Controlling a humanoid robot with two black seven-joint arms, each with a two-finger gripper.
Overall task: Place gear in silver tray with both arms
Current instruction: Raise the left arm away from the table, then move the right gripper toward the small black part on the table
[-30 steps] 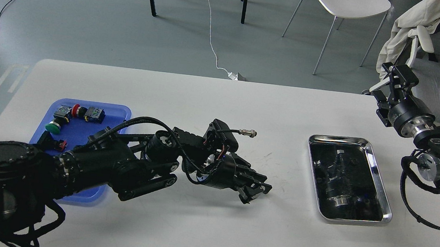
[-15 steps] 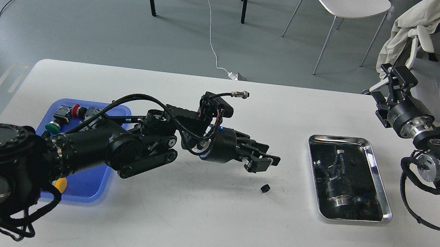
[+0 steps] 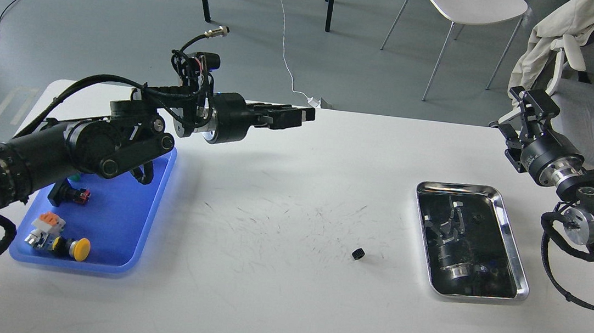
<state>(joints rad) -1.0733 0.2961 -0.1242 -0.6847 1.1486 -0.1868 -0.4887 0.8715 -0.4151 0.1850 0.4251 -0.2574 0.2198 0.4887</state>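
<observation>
Gear sits loose on the white table, just left of the silver tray – not in it, nothing touching it. Tray bottom shows only dark reflections. Left gripper hangs high over the table's far side, near the blue tray, fingers open, holding nothing. Right gripper is raised beyond the table's right edge – finger gap can't be made out.

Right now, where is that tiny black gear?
In the head view the gear lies on the white table, right of centre, just left of the silver tray and not in it.
</observation>
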